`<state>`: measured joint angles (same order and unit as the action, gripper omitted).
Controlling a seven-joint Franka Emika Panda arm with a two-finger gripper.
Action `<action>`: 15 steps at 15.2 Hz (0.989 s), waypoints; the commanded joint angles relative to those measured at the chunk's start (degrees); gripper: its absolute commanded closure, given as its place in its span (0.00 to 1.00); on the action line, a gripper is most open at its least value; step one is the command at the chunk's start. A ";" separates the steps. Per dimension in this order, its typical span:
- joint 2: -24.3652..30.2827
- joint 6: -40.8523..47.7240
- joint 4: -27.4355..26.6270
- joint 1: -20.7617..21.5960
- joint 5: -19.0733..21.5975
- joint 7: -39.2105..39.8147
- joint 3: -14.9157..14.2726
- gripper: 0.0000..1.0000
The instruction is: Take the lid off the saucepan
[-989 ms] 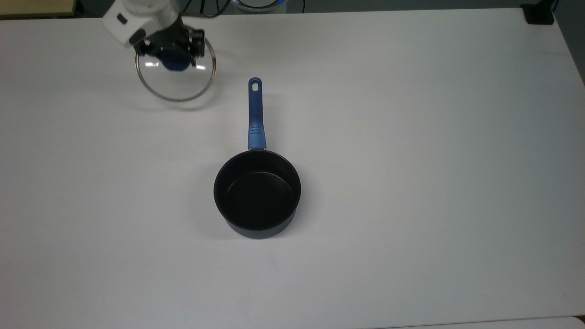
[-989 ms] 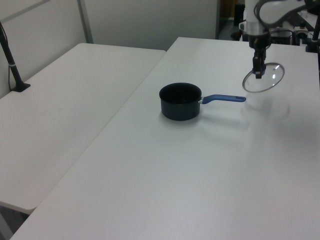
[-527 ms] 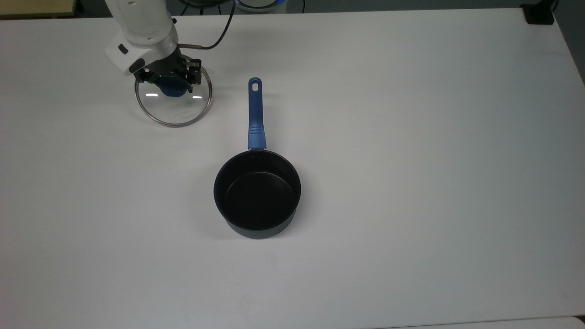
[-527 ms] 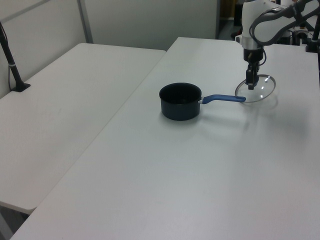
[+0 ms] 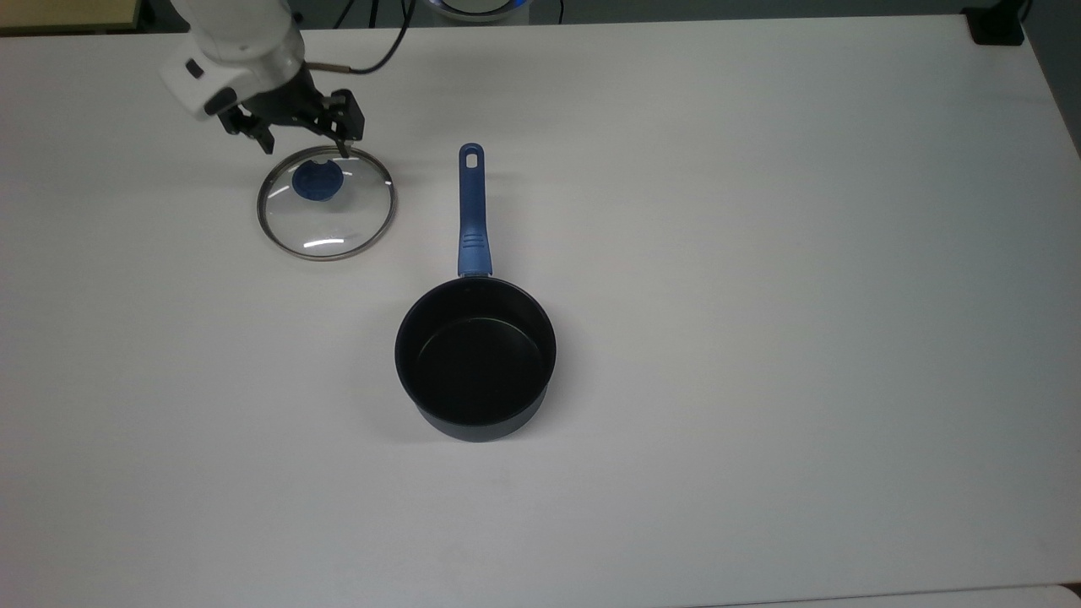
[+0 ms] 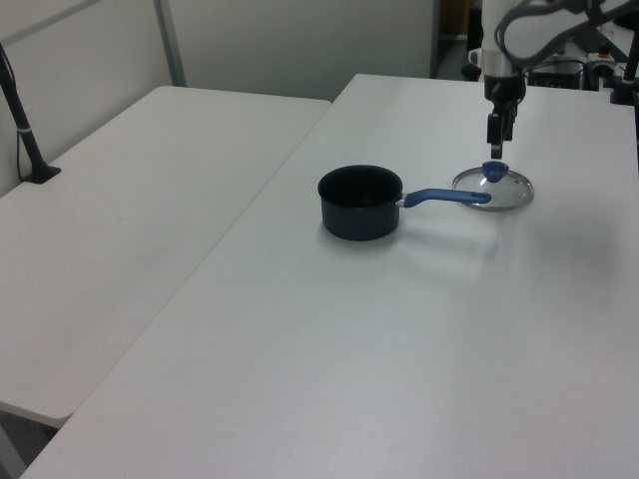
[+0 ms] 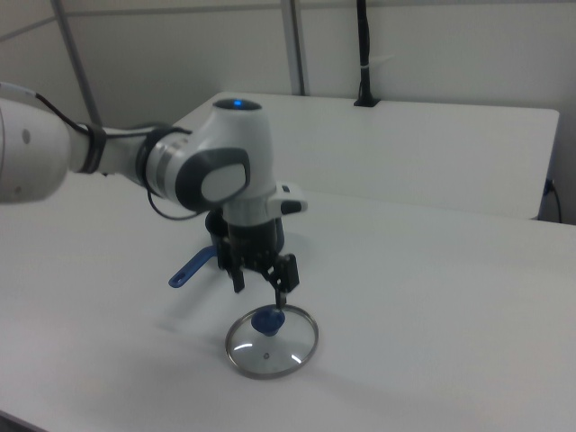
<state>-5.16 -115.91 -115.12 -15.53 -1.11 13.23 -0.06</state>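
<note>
The lid (image 5: 326, 203), clear glass with a metal rim and a blue knob (image 5: 317, 181), lies flat on the white table, apart from the saucepan. It also shows in the left view (image 6: 493, 189) and the right view (image 7: 271, 344). My gripper (image 5: 306, 142) hangs open just above the knob, holding nothing (image 6: 496, 135) (image 7: 261, 286). The saucepan (image 5: 475, 359) (image 6: 360, 203) stands uncovered mid-table, black inside, its long blue handle (image 5: 471, 211) pointing toward the top view's upper edge, its tip near the lid. In the right view, part of the handle (image 7: 192, 266) shows behind the gripper.
A black block (image 5: 996, 25) sits at the top view's upper right table corner. A second white table (image 6: 130, 200) adjoins on the left view's left, with a black clamped post (image 6: 28, 140). Cables trail behind the arm (image 5: 380, 51).
The gripper lowered the lid onto the table, let go of the knob, opened and rose a little above it. The saucepan has not moved.
</note>
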 commanded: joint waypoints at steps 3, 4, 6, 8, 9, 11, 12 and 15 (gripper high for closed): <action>1.82 12.08 11.99 2.95 1.72 -9.17 0.68 0.00; 2.00 15.07 14.54 4.18 1.72 -10.84 0.77 0.00; 3.22 17.12 16.85 6.47 0.85 -15.40 2.51 0.00; 5.94 18.25 18.26 7.79 1.11 -18.32 2.70 0.00; 7.26 19.22 18.26 9.10 1.11 -18.15 2.70 0.00; 8.68 20.80 18.44 11.65 0.58 -17.02 1.65 0.00; 8.77 20.81 18.52 11.84 0.15 -15.96 1.65 0.00; 7.89 19.94 18.79 12.80 -3.54 -11.22 1.65 0.00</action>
<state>3.17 -96.28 -96.41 -4.69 -1.50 -2.24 2.86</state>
